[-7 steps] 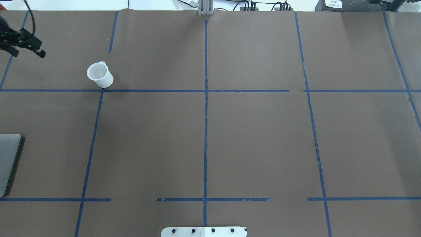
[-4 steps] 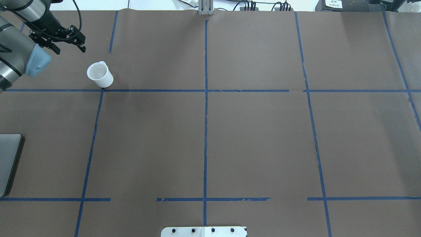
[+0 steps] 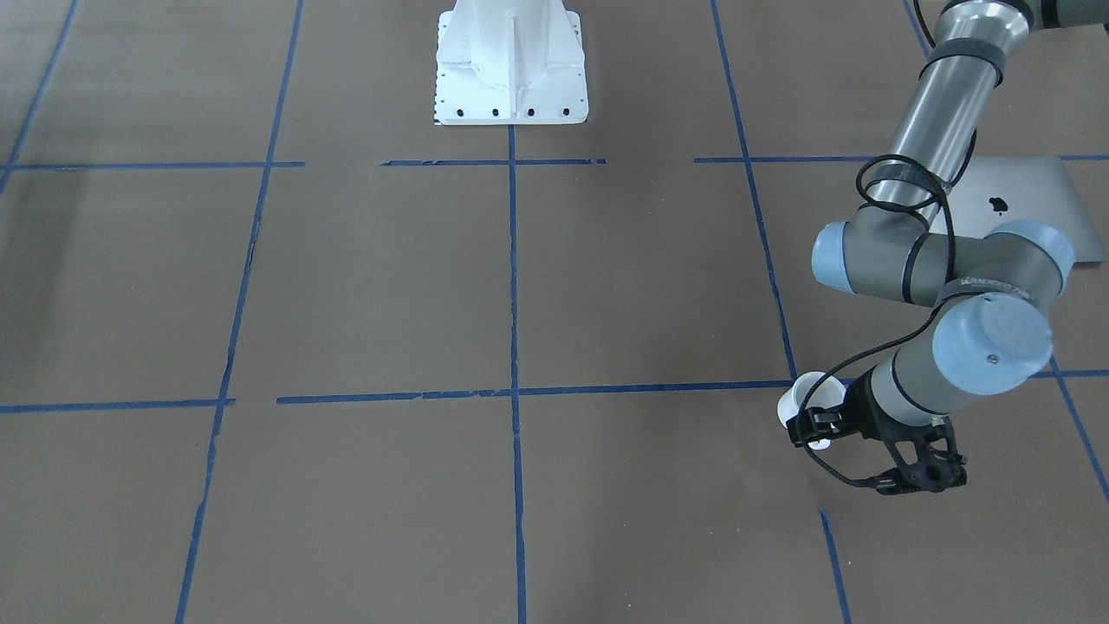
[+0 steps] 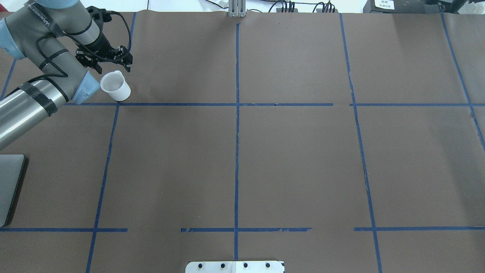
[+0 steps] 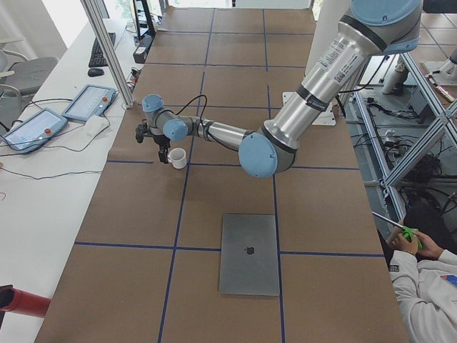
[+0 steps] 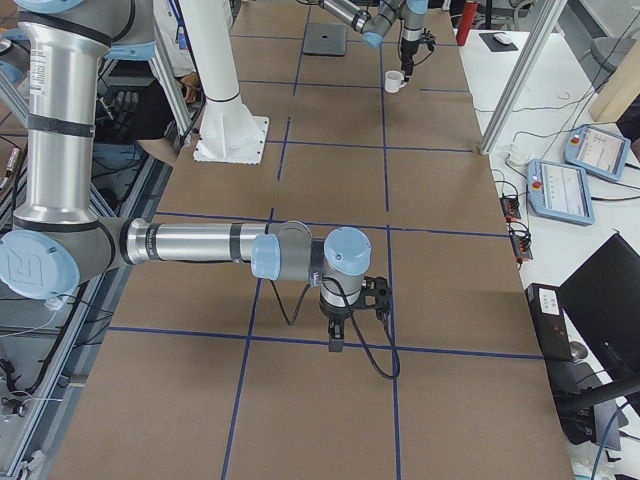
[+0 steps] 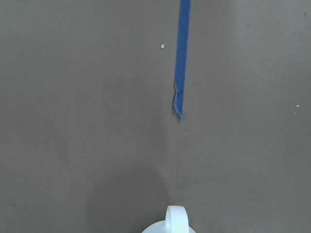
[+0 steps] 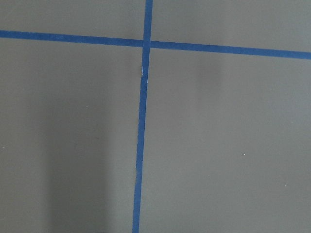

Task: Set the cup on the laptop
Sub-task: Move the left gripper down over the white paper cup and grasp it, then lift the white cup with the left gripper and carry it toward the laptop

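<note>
The white cup [image 4: 114, 86] stands upright on the brown table at the far left, its handle [image 7: 176, 218] on the far side. It also shows in the front view [image 3: 801, 394]. My left gripper [image 4: 113, 69] is open and empty, pointing down just beyond the cup by its handle; its front-view position [image 3: 853, 455] is in front of the cup. The silver laptop [image 5: 248, 254] lies closed and flat, nearer the robot at the table's left end [image 3: 1031, 199], well apart from the cup. My right gripper [image 6: 340, 335] hangs over bare table; it is open.
Blue tape lines divide the brown table cover [image 4: 288, 159]. The white robot base [image 3: 511, 61] stands at the table's near middle edge. Control tablets [image 5: 86, 103] lie on the side bench. A seated person [image 5: 421, 271] is beside the table.
My left arm has swung in from the left edge toward the right, and its open gripper now hovers by the cup's handle. The cup and the laptop have not moved.
</note>
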Robot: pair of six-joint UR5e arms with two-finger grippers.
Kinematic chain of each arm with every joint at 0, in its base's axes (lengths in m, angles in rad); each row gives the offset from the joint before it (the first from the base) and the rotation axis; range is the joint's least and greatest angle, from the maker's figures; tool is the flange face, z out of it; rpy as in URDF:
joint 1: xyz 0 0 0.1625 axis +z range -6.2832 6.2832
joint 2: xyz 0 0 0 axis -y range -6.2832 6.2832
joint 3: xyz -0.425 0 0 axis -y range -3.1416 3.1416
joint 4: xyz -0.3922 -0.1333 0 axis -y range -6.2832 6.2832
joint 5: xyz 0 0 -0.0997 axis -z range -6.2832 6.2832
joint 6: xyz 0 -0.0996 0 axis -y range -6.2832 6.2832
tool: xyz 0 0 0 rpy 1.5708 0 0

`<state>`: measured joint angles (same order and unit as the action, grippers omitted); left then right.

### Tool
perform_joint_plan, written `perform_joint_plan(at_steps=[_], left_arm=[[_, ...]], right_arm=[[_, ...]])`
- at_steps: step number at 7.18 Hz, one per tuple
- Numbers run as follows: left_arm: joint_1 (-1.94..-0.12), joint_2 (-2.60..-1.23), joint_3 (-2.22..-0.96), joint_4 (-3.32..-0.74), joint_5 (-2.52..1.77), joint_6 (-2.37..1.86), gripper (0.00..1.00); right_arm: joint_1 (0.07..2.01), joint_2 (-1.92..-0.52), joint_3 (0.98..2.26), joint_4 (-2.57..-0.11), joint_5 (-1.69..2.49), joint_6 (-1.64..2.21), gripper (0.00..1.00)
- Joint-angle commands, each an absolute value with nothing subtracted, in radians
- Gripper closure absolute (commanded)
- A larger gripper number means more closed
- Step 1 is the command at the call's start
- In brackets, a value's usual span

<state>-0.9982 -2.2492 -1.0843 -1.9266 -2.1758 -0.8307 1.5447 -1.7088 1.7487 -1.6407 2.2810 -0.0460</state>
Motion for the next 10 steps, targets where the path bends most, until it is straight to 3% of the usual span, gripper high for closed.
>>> perform_joint_plan(at_steps=[1,2,3,7,8,10], left_arm=[[-0.977,-2.264,-1.021,-1.989,-2.152,-0.838,0.08],[-0.976,-2.263,-1.019,-1.99,-2.152,-0.839,0.29],[-0.976,-2.261,-1.019,-1.991,-2.152,-0.828,0.96],[-0.997,-2.26,-1.034,-2.01,-2.157,-0.827,1.0],[-1.044,-2.205,-1.145,-1.99,-2.158,-0.825,1.0],[-1.057,-1.948,-1.435,-1.993,-2.16,-0.793,1.0]], right_arm=[[1.545,-1.709,1.749,-1.641,2.281,-0.046,0.0],[1.545,-1.709,1.749,-1.641,2.281,-0.046,0.0],[1.545,-1.709,1.749,-1.641,2.281,-0.046,0.0],[1.545,-1.709,1.749,-1.64,2.281,-0.046,0.0],[1.545,-1.709,1.749,-1.641,2.281,-0.046,0.0],[1.545,-1.709,1.749,-1.641,2.281,-0.046,0.0]])
